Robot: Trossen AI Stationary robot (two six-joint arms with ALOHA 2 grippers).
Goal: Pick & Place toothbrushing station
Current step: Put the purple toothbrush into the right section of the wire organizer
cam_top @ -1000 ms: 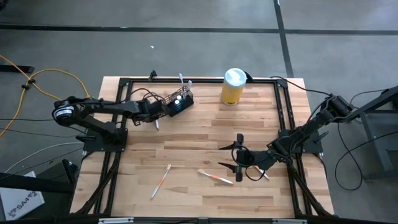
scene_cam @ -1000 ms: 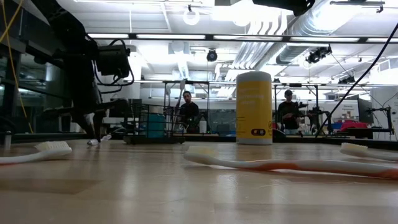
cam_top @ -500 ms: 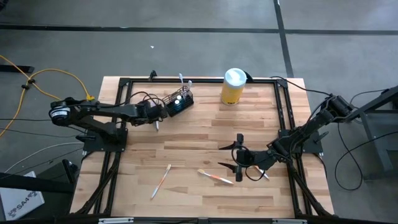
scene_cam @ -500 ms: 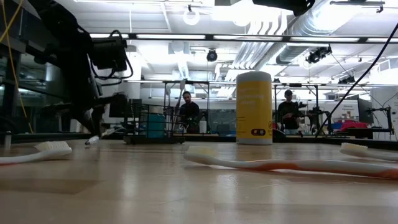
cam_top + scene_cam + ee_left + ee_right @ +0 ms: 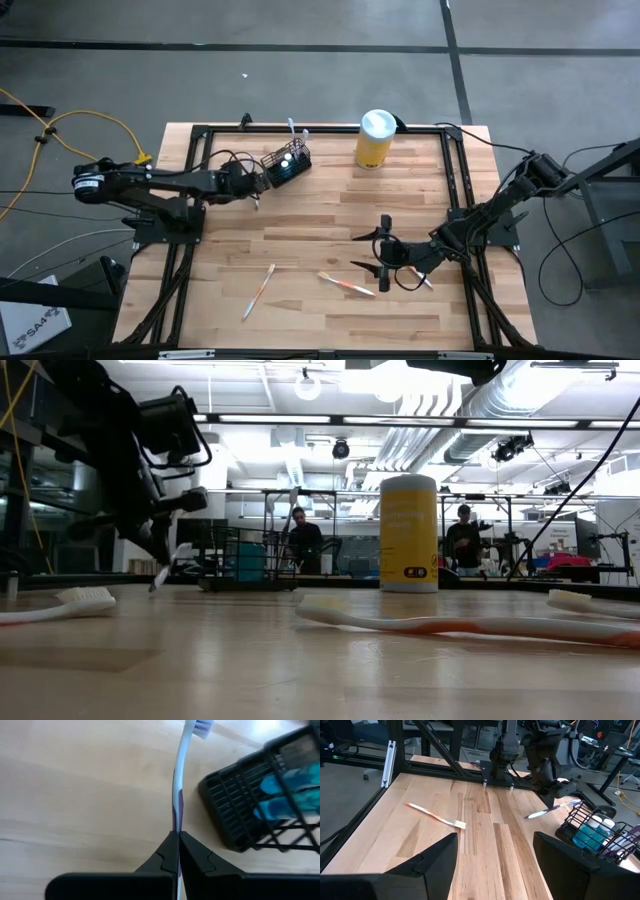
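The toothbrushing station, a small black wire-mesh holder with white-capped teal bottles inside, stands on the table at the far left. Just left of it my left gripper is shut on a white and purple toothbrush, also seen in the low view and the right wrist view. My right gripper hovers open over the table's near right part, its fingers wide apart with nothing between them. My left gripper pinches the toothbrush's handle between its two fingertips. The fingers slant down from the table's left side, and the brush lies across them, sticking out on both sides. Its bristle head is the far, raised end, close to the station.
A yellow canister with a white lid stands at the far edge, right of the station. Loose toothbrushes lie on the near half of the table. A black frame borders the table. People stand in the room behind.
My left gripper has risen and drawn slightly toward the table's left edge, staying shut on the toothbrush. The brush has come up with it and tipped, its lower end leaving the tabletop. The station has stayed in place.
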